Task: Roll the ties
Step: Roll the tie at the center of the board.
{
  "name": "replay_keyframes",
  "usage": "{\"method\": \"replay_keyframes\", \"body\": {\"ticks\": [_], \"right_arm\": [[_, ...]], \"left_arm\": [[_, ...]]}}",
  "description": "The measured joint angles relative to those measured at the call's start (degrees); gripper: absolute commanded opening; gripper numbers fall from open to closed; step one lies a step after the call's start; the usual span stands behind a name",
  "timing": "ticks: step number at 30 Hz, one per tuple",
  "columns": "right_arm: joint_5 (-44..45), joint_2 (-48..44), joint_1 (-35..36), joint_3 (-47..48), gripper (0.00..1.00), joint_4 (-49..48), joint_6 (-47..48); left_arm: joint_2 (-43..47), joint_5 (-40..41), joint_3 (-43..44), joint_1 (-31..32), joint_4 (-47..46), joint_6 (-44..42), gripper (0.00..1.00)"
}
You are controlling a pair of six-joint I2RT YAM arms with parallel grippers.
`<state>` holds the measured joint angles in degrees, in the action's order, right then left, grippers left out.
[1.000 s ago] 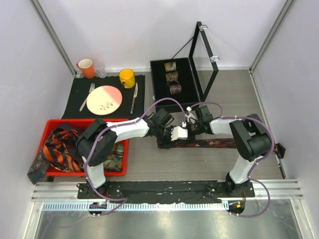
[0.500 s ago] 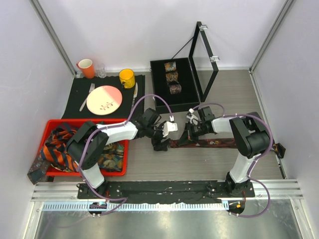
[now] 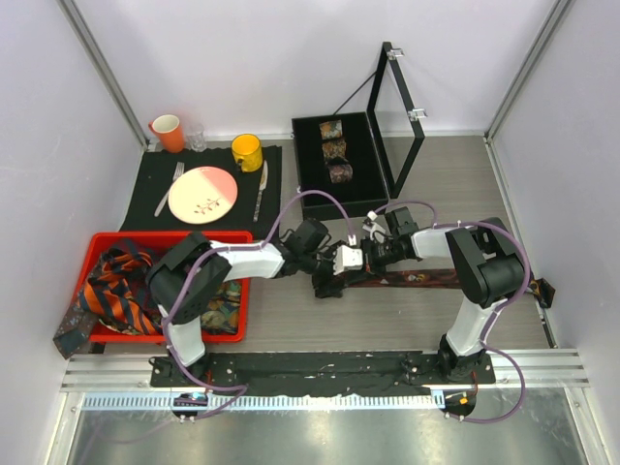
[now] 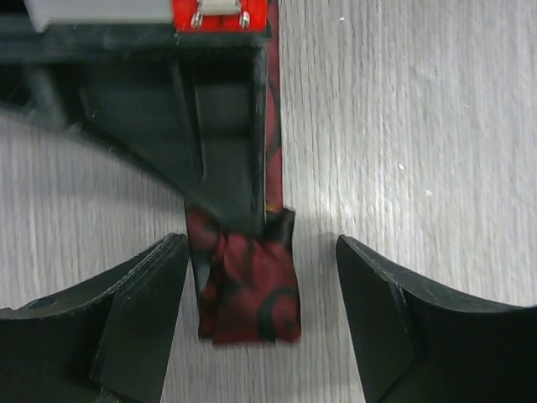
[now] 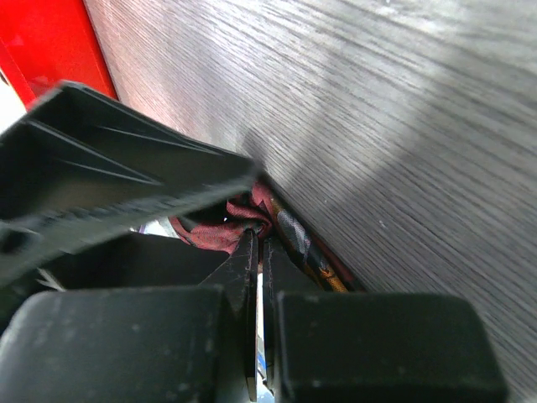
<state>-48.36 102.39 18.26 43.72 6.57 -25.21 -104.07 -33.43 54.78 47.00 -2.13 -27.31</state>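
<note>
You're at the roll's first turn: the tie (image 3: 417, 279) lies flat from the table's middle toward its right edge, left end folded. Right pincer (image 5: 257, 243) sits pressed together at that fold; left pincer (image 4: 260, 243) straddles it, spread. Next, I'd close left and turn.

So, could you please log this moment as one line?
tie: flat, end folded | left gripper: open astride fold | right gripper: shut on tie

Top view's bright and even, soft shadows on the table (image 3: 387, 320). Left wrist: woodgrain blurred, left fingers (image 4: 394, 327) slightly soft. Right wrist: dimmer, right fingers (image 5: 386, 353) blurred, tie (image 5: 295, 239) sharper, pale glare upper right.
</note>
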Motion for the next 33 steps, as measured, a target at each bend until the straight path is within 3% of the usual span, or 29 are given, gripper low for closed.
{"method": "replay_keyframes", "body": {"ticks": [2, 6, 14, 22, 33], "right_arm": [[0.0, 0.0, 0.0, 0.0, 0.01, 0.0, 0.0], [0.1, -0.5, 0.0, 0.0, 0.01, 0.0, -0.2], [0.2, -3.4, 0.0, 0.0, 0.01, 0.8, -0.6], [1.5, -2.3, 0.0, 1.2, 0.01, 2.7, 1.8], [0.3, 0.9, -0.1, 1.9, 0.01, 2.9, 4.2]], "left_arm": [[-1.6, 0.8, 1.5, 0.8, 0.7, -0.4, 0.73], [-2.7, 1.7, 4.0, 1.0, 3.5, -2.3, 0.49], [-2.5, 0.3, 4.3, 1.0, 6.6, -7.4, 0.29], [-2.5, 0.0, 5.0, 1.1, 8.7, -9.3, 0.60], [2.7, -0.6, -2.3, -3.2, 4.8, -3.0, 0.63]]}}
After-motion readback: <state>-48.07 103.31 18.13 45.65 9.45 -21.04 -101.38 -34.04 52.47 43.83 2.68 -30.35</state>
